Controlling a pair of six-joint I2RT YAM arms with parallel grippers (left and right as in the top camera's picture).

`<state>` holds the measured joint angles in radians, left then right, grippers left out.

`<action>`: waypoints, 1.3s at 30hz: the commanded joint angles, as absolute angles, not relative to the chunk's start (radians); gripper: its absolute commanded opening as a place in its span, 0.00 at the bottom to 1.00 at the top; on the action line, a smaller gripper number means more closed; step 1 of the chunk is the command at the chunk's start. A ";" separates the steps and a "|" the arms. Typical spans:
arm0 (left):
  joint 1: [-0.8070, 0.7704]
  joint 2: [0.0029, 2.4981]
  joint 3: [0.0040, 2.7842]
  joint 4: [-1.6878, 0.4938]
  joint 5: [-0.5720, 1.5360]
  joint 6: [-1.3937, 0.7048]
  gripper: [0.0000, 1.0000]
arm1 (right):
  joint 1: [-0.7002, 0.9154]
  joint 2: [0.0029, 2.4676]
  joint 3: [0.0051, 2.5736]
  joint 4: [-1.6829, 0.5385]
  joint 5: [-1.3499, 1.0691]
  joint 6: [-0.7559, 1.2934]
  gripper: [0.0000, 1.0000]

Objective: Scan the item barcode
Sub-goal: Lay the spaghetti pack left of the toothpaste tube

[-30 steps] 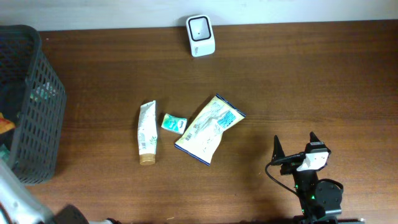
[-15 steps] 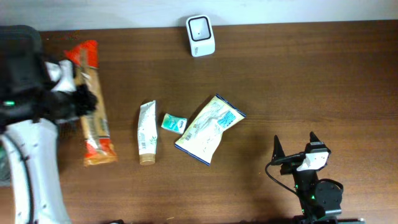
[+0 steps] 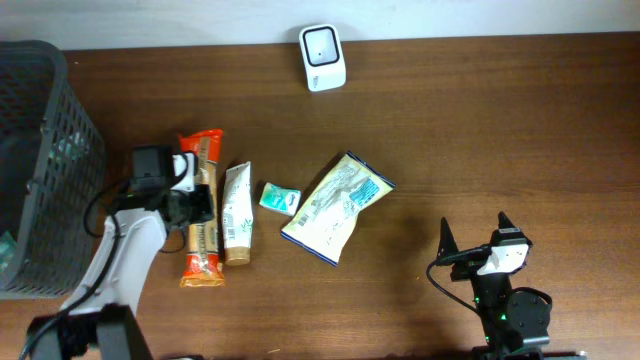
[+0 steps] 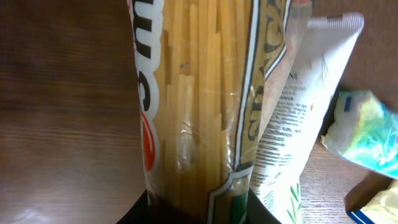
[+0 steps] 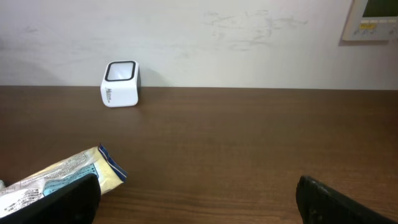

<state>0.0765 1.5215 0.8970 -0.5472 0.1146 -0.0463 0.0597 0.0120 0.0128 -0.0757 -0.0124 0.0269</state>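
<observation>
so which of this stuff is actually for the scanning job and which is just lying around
For the job:
spaghetti pack, gripped in the left arm's jaws
barcode scanner

Lying about for now:
white tube
small green sachet
blue-and-white bag
mesh basket

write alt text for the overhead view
Seen from above, the left claw grips a pasta pack over a brown table, beside a tube, a sachet and a bag. A white scanner stands at the far edge, a basket at left, and the right claw sits open.
</observation>
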 commanded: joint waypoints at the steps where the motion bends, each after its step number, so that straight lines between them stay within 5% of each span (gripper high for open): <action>1: 0.008 1.601 0.897 -0.486 0.123 -0.097 0.00 | 0.065 0.006 0.006 -0.079 -0.008 0.038 0.99; 4: -0.065 1.671 0.897 -0.448 0.131 -0.127 0.04 | 0.065 0.006 0.006 -0.079 -0.008 0.038 0.99; 7: -0.092 1.670 0.910 -0.446 0.131 -0.127 0.22 | 0.065 0.006 0.006 -0.079 -0.008 0.038 0.99; 9: -0.096 1.662 0.987 -0.509 0.133 -0.126 0.59 | 0.065 0.006 0.006 -0.079 -0.008 0.038 0.99; 14: -0.096 1.633 1.292 -0.747 0.130 -0.057 0.98 | 0.065 0.006 0.006 -0.079 -0.008 0.038 0.99; 22: -0.095 1.554 1.753 -0.937 0.121 0.048 0.99 | 0.065 0.006 0.006 -0.079 -0.008 0.038 0.99; 25: -0.047 1.517 1.861 -0.967 -0.054 0.045 0.99 | 0.065 0.006 0.006 -0.079 -0.008 0.038 0.99; 39: 0.479 1.526 2.030 -1.020 -0.255 -0.016 0.98 | 0.065 0.006 0.006 -0.079 -0.008 0.038 0.99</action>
